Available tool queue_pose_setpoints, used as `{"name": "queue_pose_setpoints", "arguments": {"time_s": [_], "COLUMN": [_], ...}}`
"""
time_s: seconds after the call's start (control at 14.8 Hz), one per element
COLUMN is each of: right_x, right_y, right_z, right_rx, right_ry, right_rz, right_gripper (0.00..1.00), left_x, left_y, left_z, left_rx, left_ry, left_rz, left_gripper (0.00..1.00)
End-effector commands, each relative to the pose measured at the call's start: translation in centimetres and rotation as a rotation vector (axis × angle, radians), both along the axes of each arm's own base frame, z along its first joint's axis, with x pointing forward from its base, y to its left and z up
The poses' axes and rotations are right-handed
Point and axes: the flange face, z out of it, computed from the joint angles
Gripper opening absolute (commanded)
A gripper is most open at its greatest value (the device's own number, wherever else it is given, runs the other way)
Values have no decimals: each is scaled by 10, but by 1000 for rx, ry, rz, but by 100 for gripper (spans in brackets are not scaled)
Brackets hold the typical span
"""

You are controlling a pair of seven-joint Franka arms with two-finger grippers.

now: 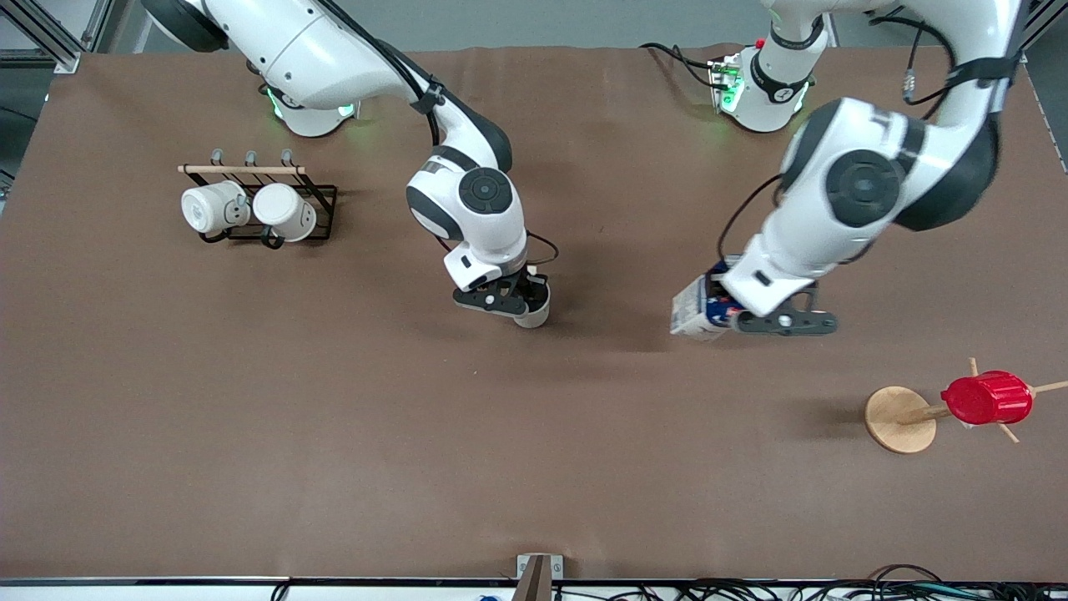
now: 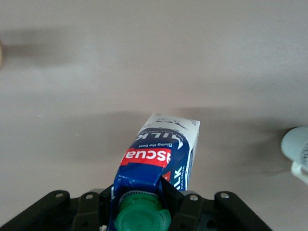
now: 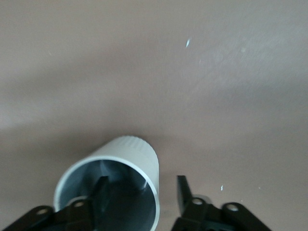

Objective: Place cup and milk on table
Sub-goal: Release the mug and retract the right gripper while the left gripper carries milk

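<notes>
Front view shows both arms reaching down over the middle of the table [image 1: 250, 434], only the left one carrying one of the task's things. The right gripper [image 1: 519, 302] sits just left of the frame's centre and is open around the cup's wall; in the right wrist view one finger [image 3: 101, 190] is inside the grey interior and the other outside the wall, but the jaws stand open, with a gap between the outer finger and the cup [image 3: 118, 185], which keeps its mouth facing up for a straight set-down. The left gripper [image 1: 763, 321], right of centre, is closed on the milk [image 1: 697, 313]; in the left wrist view the fingers clamp the top of the milk [image 2: 159, 168] beside the green cap [image 2: 143, 219], so its base hangs free toward the table, slightly tilted. I judge only the cup is low and close to being put down, but whether its base already touches the brown covering cannot be told from these angles. The cup's handle and lettering are hidden by the right gripper in the front view, and the carton is half covered by the left arm's wrist. At the frame's upper left, two white mugs [image 1: 246, 210] lie by a black rack [image 1: 321, 204]; at lower right, a red cup [image 1: 987, 398] hangs on a wooden stand [image 1: 899, 419].
</notes>
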Motion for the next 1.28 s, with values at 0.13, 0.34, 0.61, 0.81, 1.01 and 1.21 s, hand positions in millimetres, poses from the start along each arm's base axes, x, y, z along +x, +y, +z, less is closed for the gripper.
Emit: {"name": "queue_pose_setpoints", "arguments": {"time_s": [0.13, 0.34, 0.61, 0.81, 1.01, 1.21], "right_x": [35, 44, 48, 43, 28, 12], "right_y": [-104, -171, -245, -322, -406, -473], "right_z": [146, 211, 268, 316, 354, 386], "right_rx": [-138, -210, -223, -165, -94, -30], "right_ry": [-96, -120, -74, -38, -6, 50], "right_rz": [-167, -266, -171, -109, -32, 26], "right_gripper": [100, 100, 100, 100, 100, 100], "left_x": [-2, -21, -45, -55, -58, -48], "left_y": [-80, -130, -163, -175, -182, -185], "left_z": [-36, -57, -65, -68, -86, -89], "left_rx": [15, 47, 55, 60, 101, 93], "left_ry": [23, 10, 24, 24, 11, 1], "left_rz": [1, -68, -121, -120, -86, -29], "left_gripper": [1, 1, 1, 1, 0, 0]}}
